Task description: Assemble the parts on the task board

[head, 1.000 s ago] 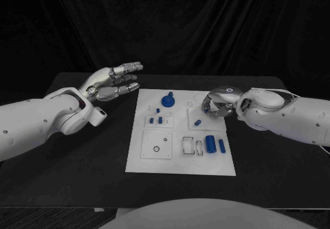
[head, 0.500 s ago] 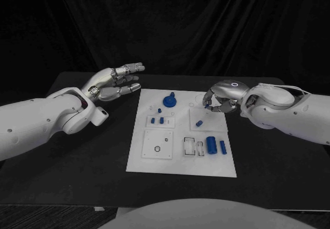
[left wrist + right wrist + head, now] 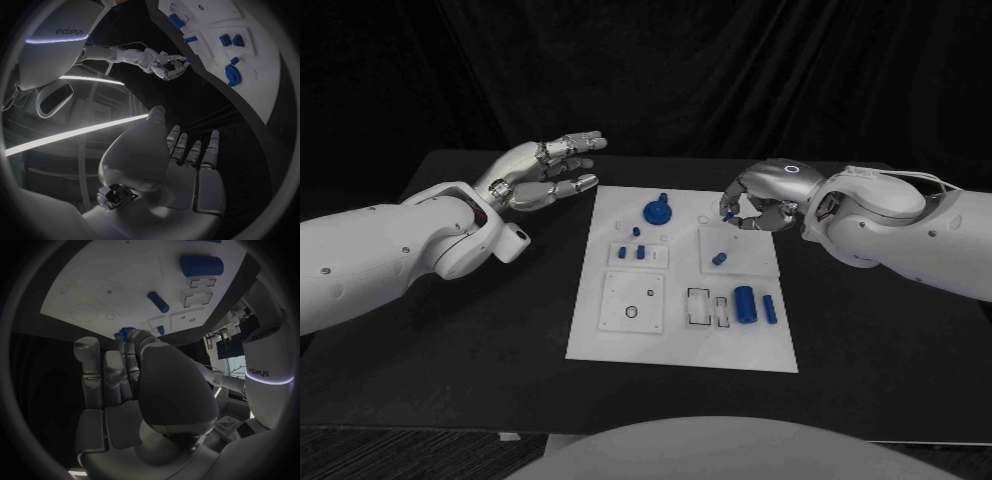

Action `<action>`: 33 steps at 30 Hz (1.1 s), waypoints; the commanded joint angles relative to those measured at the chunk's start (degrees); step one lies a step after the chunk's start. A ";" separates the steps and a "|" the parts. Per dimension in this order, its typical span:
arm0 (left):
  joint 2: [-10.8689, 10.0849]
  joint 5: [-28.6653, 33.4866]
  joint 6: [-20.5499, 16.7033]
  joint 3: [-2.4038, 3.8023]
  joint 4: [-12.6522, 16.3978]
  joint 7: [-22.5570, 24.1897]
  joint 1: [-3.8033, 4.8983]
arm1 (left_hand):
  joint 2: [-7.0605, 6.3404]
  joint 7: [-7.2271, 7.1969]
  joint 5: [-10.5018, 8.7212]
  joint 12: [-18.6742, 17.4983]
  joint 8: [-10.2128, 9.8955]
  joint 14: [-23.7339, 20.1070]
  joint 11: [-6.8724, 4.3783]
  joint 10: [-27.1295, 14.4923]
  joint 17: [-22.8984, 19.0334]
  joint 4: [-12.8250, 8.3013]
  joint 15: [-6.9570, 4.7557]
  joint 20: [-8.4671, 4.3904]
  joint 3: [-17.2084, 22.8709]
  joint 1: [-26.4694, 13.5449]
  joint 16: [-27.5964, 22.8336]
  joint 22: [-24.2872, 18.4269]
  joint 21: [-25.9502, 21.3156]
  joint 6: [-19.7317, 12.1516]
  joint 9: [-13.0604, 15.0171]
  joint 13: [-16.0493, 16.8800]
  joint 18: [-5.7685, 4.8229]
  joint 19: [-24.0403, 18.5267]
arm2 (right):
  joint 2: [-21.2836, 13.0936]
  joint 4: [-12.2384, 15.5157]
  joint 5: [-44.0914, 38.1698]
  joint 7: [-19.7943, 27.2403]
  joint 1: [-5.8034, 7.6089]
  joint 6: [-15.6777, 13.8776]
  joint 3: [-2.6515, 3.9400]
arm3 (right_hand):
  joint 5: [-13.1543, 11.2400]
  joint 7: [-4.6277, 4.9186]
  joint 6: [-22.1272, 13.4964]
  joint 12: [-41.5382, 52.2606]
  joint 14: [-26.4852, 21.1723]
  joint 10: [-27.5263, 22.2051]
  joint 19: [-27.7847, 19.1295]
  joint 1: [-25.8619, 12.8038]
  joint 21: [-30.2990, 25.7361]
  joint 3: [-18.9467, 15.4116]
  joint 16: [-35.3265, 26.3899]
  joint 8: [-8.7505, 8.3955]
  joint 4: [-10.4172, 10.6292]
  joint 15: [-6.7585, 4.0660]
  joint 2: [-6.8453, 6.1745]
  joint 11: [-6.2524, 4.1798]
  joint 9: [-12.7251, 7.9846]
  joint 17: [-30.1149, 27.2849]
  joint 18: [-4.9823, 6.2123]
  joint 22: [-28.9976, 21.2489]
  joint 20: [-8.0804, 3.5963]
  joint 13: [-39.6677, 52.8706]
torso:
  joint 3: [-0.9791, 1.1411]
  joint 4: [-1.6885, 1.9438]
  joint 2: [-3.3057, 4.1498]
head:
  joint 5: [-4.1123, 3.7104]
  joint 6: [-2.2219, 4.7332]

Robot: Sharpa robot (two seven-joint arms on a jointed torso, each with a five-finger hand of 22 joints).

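Black table — right hand pinching small blue part

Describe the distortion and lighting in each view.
Head view: straight edges stay straight, the white task board bright against the black table. Left wrist view: fisheye bends the board's edge into an arc, with bright light streaks behind the left hand. Right wrist view: the right hand looms dim, the board curved.
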 commanded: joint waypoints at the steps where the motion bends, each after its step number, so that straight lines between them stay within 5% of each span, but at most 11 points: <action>1: -0.01 0.58 0.30 0.07 0.06 0.63 -0.11 | 0.21 0.09 0.10 0.21 0.24 0.16 0.37 -0.05 0.05 -0.02 0.01 -0.03 0.07 0.55 0.23 -0.04 0.05 0.30 0.09 0.07 -0.40 -0.29 | 0.82 1.35 0.02 -0.85 0.18 0.94 0.05 | -0.28 0.05 -0.29 0.14 0.41 0.38 0.24 -0.18 0.28 0.21 0.27 0.16 -0.26 -0.13 -0.12 0.05 0.07 0.05 0.36 5.75 -0.01 -0.09 | 0.01 0.06 0.03 | 0.53 0.00; 18: -0.03 0.58 0.02 0.07 0.33 1.66 -0.15 | 0.83 -0.20 -2.94 -0.60 0.08 -2.03 -0.38 -0.94 -0.41 0.36 -1.82 -0.10 -1.47 -1.80 -0.22 -2.10 -0.38 -0.55 -0.01 -0.04 -0.49 -1.19 | 9.87 4.03 0.54 0.56 -0.07 5.93 0.05 | -0.59 0.17 -1.13 0.01 0.81 0.94 0.43 -0.05 0.66 0.76 0.74 0.02 -0.56 -0.17 -0.07 0.02 0.10 0.45 0.37 5.78 -0.01 -0.44 | 0.11 0.17 0.03 | 1.81 0.00; 27: -0.05 0.58 -0.42 0.07 0.70 2.18 -0.15 | 0.78 -0.10 -1.83 -1.15 0.10 -2.40 -0.62 -1.45 -0.51 -0.02 -2.23 -0.12 -1.11 -0.21 -0.31 -2.46 -0.35 -0.61 -0.01 -0.12 -0.39 -1.26 | 12.48 3.98 0.55 0.81 -1.35 8.02 0.05 | -0.87 0.25 -1.45 -0.05 0.90 1.09 0.50 0.04 0.85 0.99 0.88 -0.05 -0.73 -0.17 0.01 0.03 0.09 0.57 0.35 5.81 -0.02 -0.57 | -0.08 0.17 -0.07 | 1.45 0.00; 33: -0.15 0.58 -1.52 0.07 0.64 2.94 -0.14 | 0.85 -2.27 -1.59 -2.35 0.08 -2.73 -3.62 -2.81 -0.61 0.21 -2.92 -0.19 -1.11 0.31 -0.41 -2.99 -0.34 -0.49 -0.01 -0.25 -0.18 -1.37 | 13.81 3.46 0.55 0.78 -2.50 10.06 0.05 | -1.02 0.26 -1.55 -0.01 0.94 1.34 0.51 0.15 0.89 1.16 0.94 -0.04 -0.90 -0.18 0.10 0.00 0.10 0.61 0.36 5.80 -0.02 -0.62 | -0.35 0.52 -0.35 | 1.54 0.00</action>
